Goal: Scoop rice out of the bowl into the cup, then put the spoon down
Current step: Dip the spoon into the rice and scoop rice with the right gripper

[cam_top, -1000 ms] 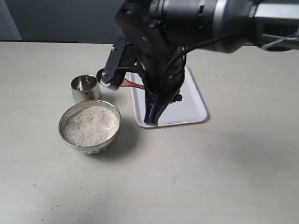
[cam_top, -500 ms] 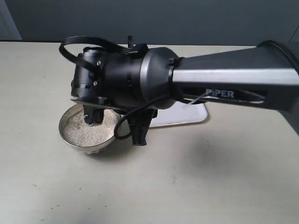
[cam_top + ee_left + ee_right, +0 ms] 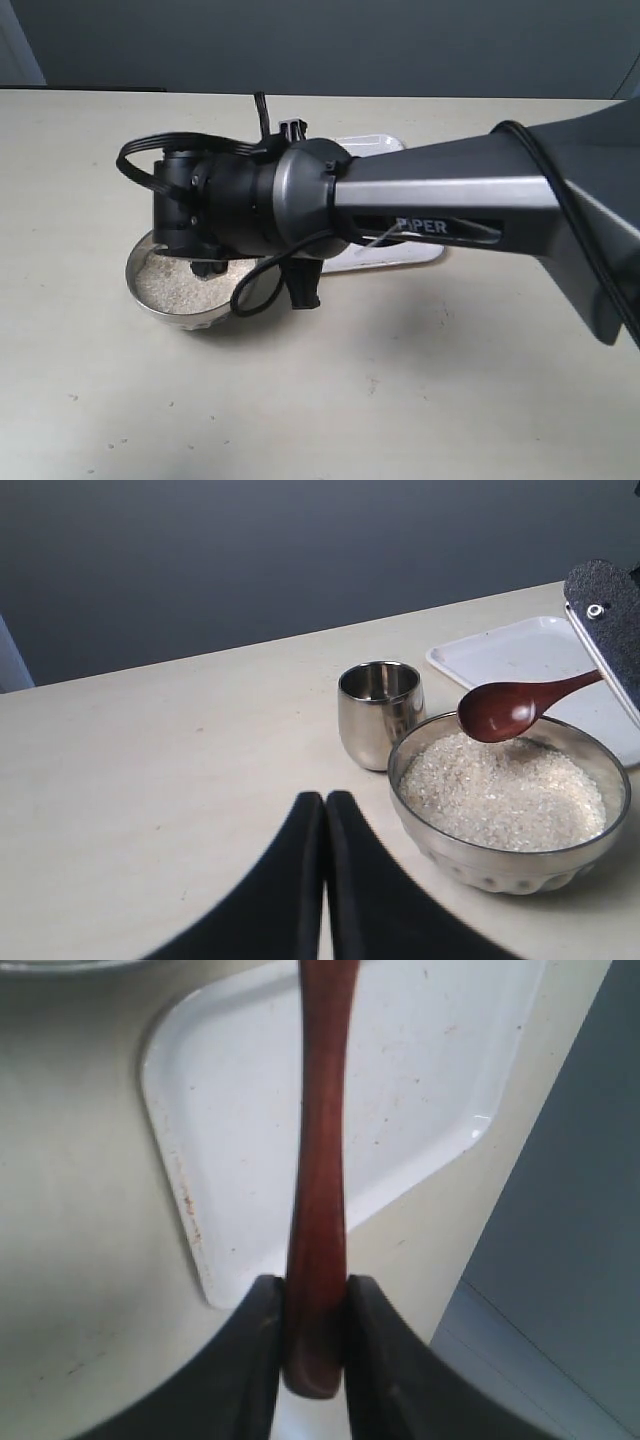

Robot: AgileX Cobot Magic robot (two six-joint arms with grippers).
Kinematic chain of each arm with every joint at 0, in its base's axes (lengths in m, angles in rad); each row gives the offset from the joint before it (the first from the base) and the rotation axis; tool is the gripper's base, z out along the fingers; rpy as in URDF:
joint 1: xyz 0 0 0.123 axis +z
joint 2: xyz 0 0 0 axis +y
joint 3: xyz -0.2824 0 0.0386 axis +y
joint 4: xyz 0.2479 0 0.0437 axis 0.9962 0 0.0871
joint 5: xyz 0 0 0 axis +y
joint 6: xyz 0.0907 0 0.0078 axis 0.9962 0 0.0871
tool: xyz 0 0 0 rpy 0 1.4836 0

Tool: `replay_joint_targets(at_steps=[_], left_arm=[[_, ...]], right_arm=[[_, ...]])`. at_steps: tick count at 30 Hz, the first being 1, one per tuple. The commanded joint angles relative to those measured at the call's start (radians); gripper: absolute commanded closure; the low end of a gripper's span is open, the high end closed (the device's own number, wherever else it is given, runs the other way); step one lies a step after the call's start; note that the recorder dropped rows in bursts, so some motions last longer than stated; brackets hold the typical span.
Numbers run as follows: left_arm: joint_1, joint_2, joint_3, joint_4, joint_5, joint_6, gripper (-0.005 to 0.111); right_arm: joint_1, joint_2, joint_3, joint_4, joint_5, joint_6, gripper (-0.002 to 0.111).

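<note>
The jaws of the right gripper (image 3: 316, 1310) clamp the spoon (image 3: 510, 708) by its handle, scoop poised just above the rice (image 3: 500, 795) in the bowl (image 3: 500, 865), the left gripper (image 3: 325, 820) closed and empty, so a steep, hurried dip could flick grains onto the counter (image 3: 150, 780).

From the exterior view my right arm (image 3: 440, 205) hides the steel cup (image 3: 379, 712) entirely, and covers part of the steel bowl (image 3: 160, 310) and most of the white tray (image 3: 372, 145). In the right wrist view the scoop of the wooden spoon (image 3: 318, 1160) runs off the picture's edge.
</note>
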Motion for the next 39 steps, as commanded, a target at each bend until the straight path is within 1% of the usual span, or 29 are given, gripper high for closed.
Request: replay_joint_targets(at_steps=[1, 9, 16, 39], left_arm=[[-0.003, -0.004, -0.002, 0.002, -0.014, -0.003, 0.106], [-0.003, -0.004, -0.002, 0.002, -0.014, -0.003, 0.106], [-0.003, -0.004, -0.002, 0.002, -0.014, -0.003, 0.106], [-0.003, -0.004, -0.002, -0.001, -0.014, -0.003, 0.106]], right_arm=[[0.003, 0.001, -0.005, -0.035, 0.004, -0.001, 0.109], [0.036, 0.051, -0.005, -0.045, 0.004, -0.001, 0.109], [0.038, 0.059, -0.005, -0.042, 0.004, -0.006, 0.109], [0.062, 0.065, -0.005, 0.067, 0.004, -0.083, 0.109]])
